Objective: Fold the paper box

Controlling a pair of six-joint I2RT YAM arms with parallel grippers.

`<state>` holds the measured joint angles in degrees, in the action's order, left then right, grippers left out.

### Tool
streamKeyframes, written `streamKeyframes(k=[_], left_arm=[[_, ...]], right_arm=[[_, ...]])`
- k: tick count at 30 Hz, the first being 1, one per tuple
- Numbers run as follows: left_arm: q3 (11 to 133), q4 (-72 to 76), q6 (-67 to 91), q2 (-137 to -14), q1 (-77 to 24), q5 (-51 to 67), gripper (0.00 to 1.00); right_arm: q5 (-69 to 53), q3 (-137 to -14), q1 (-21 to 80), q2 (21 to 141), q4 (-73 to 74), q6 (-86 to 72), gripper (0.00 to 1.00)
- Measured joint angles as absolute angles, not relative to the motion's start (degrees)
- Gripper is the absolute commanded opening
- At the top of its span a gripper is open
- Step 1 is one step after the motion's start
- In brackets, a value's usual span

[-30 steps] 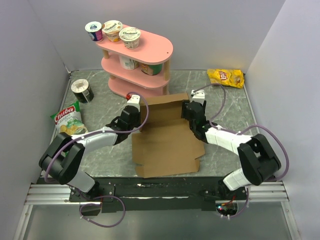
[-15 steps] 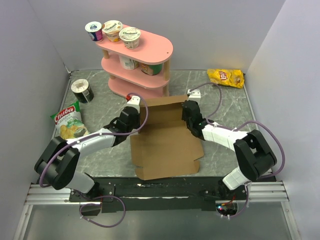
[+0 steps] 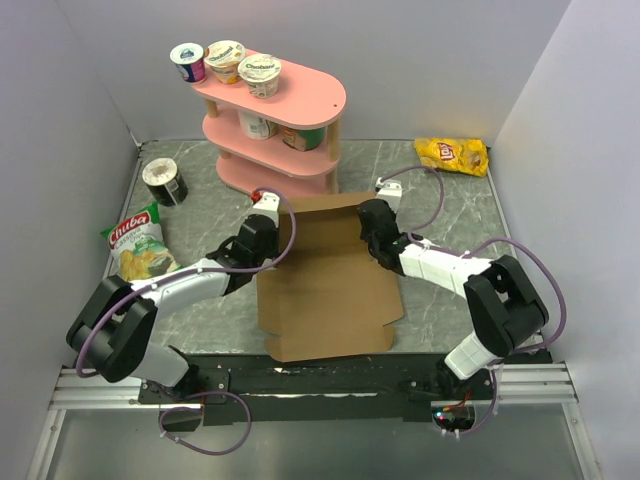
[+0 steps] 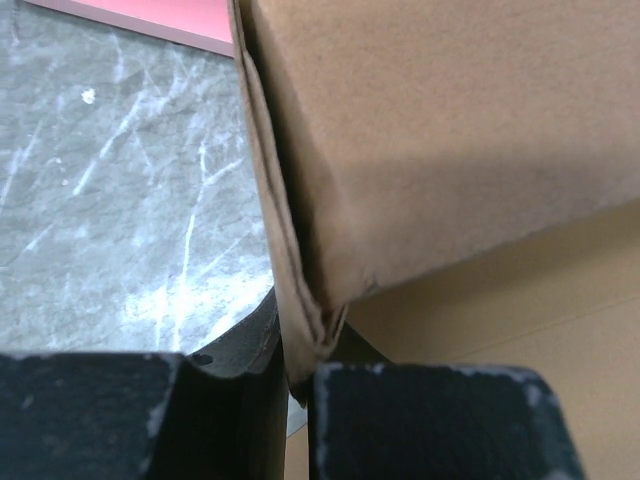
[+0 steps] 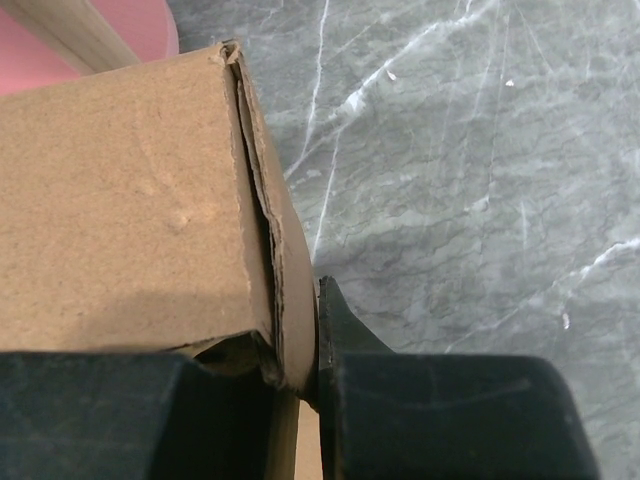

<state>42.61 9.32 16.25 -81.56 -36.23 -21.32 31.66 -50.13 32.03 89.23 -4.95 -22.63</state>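
Note:
The paper box (image 3: 325,285), a brown cardboard sheet, lies in the middle of the table with its far flap (image 3: 325,208) standing up. My left gripper (image 3: 272,232) is shut on the box's folded left edge (image 4: 290,290); several layers of cardboard sit pinched between its fingers. My right gripper (image 3: 368,228) is shut on the box's right edge (image 5: 290,300), where the raised wall's corner (image 5: 235,60) shows split layers. Both grippers hold the box near its far corners.
A pink shelf unit (image 3: 275,120) with yogurt cups (image 3: 226,60) stands just behind the box. A dark can (image 3: 164,182) and a chip bag (image 3: 138,245) lie at left. A yellow chip bag (image 3: 452,155) lies at the far right.
My right gripper closed onto the box's right edge. The box shifted slightly left and toward the near edge, with both arms moving along.

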Motion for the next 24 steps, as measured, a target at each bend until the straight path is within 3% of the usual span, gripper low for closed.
streamKeyframes(k=[6,8,9,12,24], left_arm=[[42.0,9.6,16.1,-79.6,-36.2,-22.4,0.10],[41.7,10.0,16.0,-79.2,-36.2,-22.2,0.11],[41.5,10.3,15.9,-79.1,-36.2,-22.0,0.11],[41.4,10.3,16.1,-79.1,-35.9,-21.1,0.11],[45.5,7.0,18.8,-83.9,-34.4,-20.9,0.11]], right_arm=[[32.3,-51.0,32.4,90.1,-4.3,-25.0,0.03],[32.3,-51.0,32.4,90.1,-4.5,-25.3,0.14],[32.3,-51.0,32.4,90.1,-4.9,-24.8,0.27],[33.4,-50.1,32.3,89.9,-7.2,-23.9,0.45],[32.6,-44.1,30.9,83.5,-8.9,-19.3,0.91]])
